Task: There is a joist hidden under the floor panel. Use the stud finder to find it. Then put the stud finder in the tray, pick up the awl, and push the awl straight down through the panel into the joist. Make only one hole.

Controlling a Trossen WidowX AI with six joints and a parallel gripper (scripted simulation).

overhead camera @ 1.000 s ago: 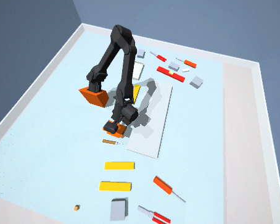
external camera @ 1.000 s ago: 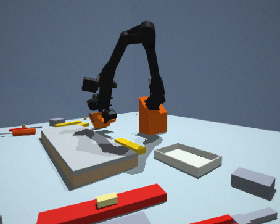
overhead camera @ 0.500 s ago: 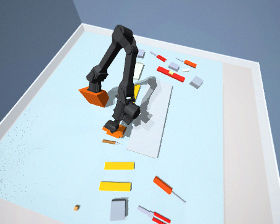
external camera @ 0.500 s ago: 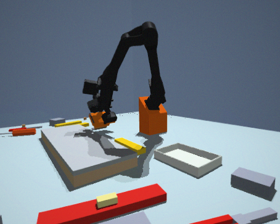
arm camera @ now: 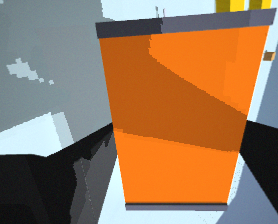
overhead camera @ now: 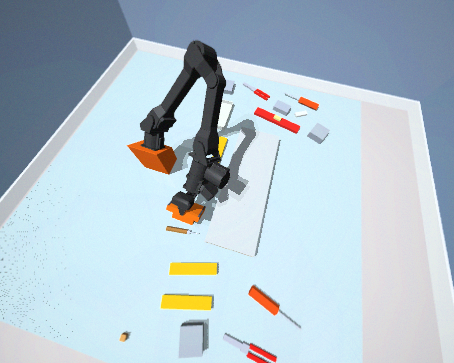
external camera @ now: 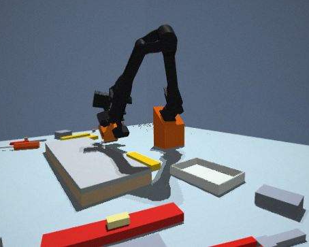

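My gripper (overhead camera: 185, 207) (external camera: 111, 129) (arm camera: 173, 126) is shut on the orange stud finder (overhead camera: 187, 215) (external camera: 107, 133) (arm camera: 175, 85), which fills much of the wrist view. The stud finder looks tilted and is held up near the panel's long edge on the robot base's side. The pale grey floor panel (overhead camera: 248, 201) (external camera: 82, 167) (arm camera: 65, 30) lies flat, with the arm's shadow across it. The awl (overhead camera: 177, 229), with a brown handle and thin tip, lies just past the stud finder, beside the panel. The white tray (overhead camera: 226, 114) (external camera: 197, 182) is empty. The joist is hidden.
A yellow bar (overhead camera: 223, 146) (external camera: 143, 160) lies between panel and robot base (overhead camera: 155, 158) (external camera: 169, 133). Two yellow bars (overhead camera: 193, 268) (overhead camera: 187, 302) lie beyond the awl. A red level (overhead camera: 276, 120) (external camera: 153, 218), grey blocks and hand tools lie around the panel's ends.
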